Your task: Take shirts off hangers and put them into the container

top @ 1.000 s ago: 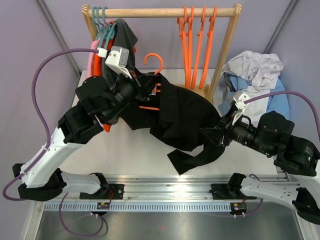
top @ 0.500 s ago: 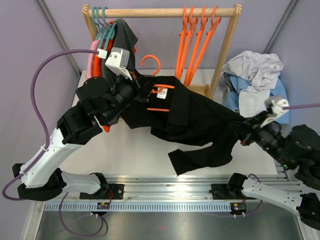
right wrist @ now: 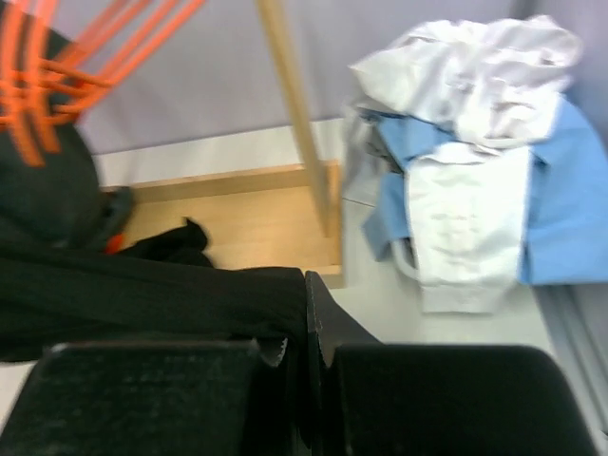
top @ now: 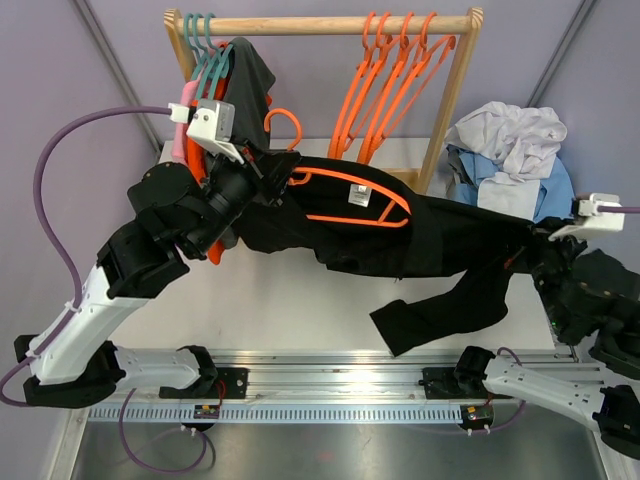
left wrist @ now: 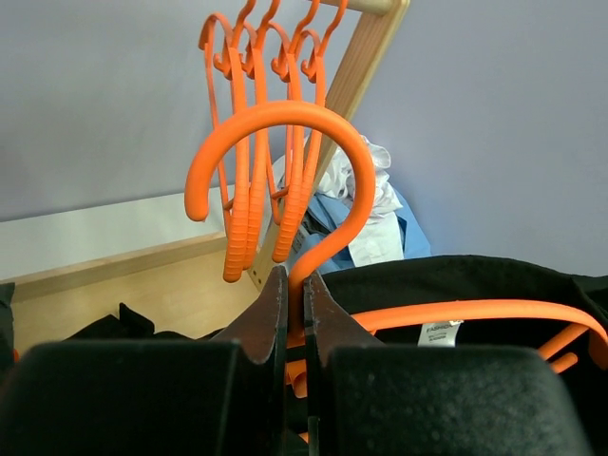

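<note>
While a dark shirt (top: pixel 250 75) hangs on teal hangers (top: pixel 203 45) at the rack's left end, the left gripper (left wrist: pixel 294 280) has its jaws clamped on the neck of an orange hanger (top: pixel 350 195). From it a black shirt (top: pixel 420 240) stretches rightward over the counter (top: pixel 300 300). Its white collar label (left wrist: pixel 439 332) is too small to read. Spare orange hangers (left wrist: pixel 245 199) dangle from the wooden rail (top: pixel 320 24) behind. The right gripper (right wrist: pixel 299 328) pinches the shirt's far end in its jaws, near a pile of white and light blue shirts (top: pixel 510 140).

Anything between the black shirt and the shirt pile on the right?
No visible obstacle between black shirt and the pile of shirts. But the orange hanger, pinched by the left gripper, sits partly inside the shirt; right gripper grips its far end.
</note>
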Controlling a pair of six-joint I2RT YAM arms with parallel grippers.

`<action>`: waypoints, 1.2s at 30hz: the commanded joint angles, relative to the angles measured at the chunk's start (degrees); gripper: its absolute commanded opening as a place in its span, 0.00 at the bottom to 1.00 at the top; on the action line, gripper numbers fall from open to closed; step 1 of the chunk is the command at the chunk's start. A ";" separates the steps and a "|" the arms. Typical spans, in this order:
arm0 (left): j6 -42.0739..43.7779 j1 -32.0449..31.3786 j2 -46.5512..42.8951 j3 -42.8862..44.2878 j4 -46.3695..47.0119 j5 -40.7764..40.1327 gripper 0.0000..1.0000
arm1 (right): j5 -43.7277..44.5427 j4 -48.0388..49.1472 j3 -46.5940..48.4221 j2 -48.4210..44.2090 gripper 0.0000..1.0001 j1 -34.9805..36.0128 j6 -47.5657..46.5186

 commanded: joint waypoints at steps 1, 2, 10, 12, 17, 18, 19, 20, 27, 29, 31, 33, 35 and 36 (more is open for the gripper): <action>2.32 0.89 -3.24 -0.40 3.37 -5.03 0.00 | 17.95 -5.63 2.36 2.24 0.00 -0.06 6.50; 2.32 0.89 -3.51 -0.66 3.63 -5.21 0.00 | 20.67 -6.51 2.45 3.03 0.00 -0.06 7.05; 1.89 0.89 -4.65 -1.72 3.99 -4.95 0.00 | 24.83 -10.73 2.98 6.89 0.00 -0.06 10.65; 1.45 0.89 -4.83 -2.16 4.08 -4.16 0.00 | 20.54 -9.44 2.46 8.04 0.00 -0.15 9.01; -3.02 0.81 -5.18 -4.62 6.35 0.93 0.00 | -5.85 2.70 -3.78 8.91 0.00 -0.06 -1.02; -4.08 0.89 -5.00 -5.67 6.62 4.16 0.00 | -9.76 2.54 -3.79 10.05 0.00 -0.06 -2.25; -5.05 0.63 -4.83 -6.11 6.89 5.76 0.00 | -16.59 2.19 -3.70 12.59 0.00 -0.06 -2.78; -5.93 0.37 -4.65 -6.81 7.41 7.17 0.00 | -20.05 1.92 -3.79 13.74 0.00 -0.06 -3.57; -12.08 -3.24 -5.79 -13.48 16.45 16.12 0.00 | -28.61 0.69 -4.14 20.79 0.00 -0.06 -5.42; -14.36 -3.33 -7.37 -18.14 20.84 19.56 0.00 | -28.26 1.48 -4.58 20.53 0.00 -0.15 -5.69; -17.88 -3.24 -8.42 -20.69 26.20 22.56 0.00 | -27.21 2.01 -4.84 19.65 0.00 -0.06 -5.77; -21.48 -3.33 -10.53 -25.61 33.85 27.64 0.00 | -26.15 2.36 -5.28 19.12 0.00 -0.06 -5.43; -24.20 -3.24 -12.11 -29.12 38.59 29.50 0.00 | -25.71 1.92 -5.46 18.68 0.00 -0.06 -5.16; -24.65 -3.33 -12.56 -30.10 39.49 30.38 0.00 | -25.71 1.75 -5.46 18.76 0.00 -0.15 -4.81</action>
